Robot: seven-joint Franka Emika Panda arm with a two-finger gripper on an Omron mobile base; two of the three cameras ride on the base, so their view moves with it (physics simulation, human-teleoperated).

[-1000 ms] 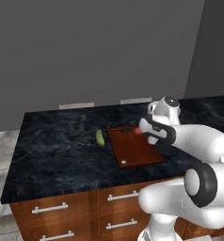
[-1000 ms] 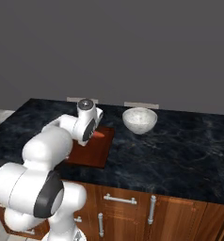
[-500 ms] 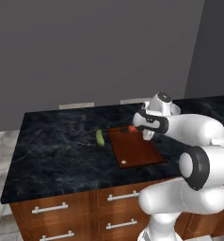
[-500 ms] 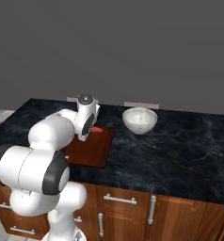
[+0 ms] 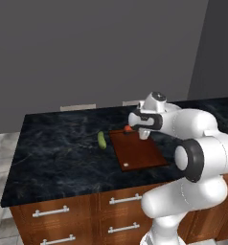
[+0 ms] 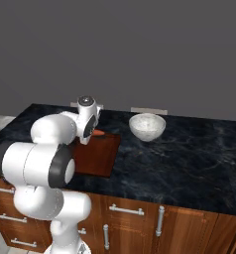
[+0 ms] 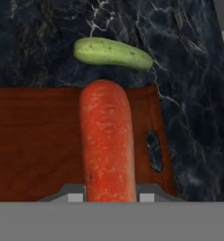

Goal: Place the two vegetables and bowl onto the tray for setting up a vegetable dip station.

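Gripper [image 7: 108,195] jaws are clenched on the carrot [image 7: 106,146], which juts out straight ahead of them above the tray [image 7: 34,141], with the cucumber [image 7: 112,52] lying on the counter [image 7: 189,89] just past the carrot's tip.

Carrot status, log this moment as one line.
end effector: shut on carrot | carrot: over tray | cucumber: on counter | bowl: on counter

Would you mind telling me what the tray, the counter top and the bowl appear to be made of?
Tray: reddish-brown wood, matte, faint grain.
Counter top: dark polished stone, probably marble, judging by pale veining.
Bowl: whitish speckled ceramic or stone; too small to tell.
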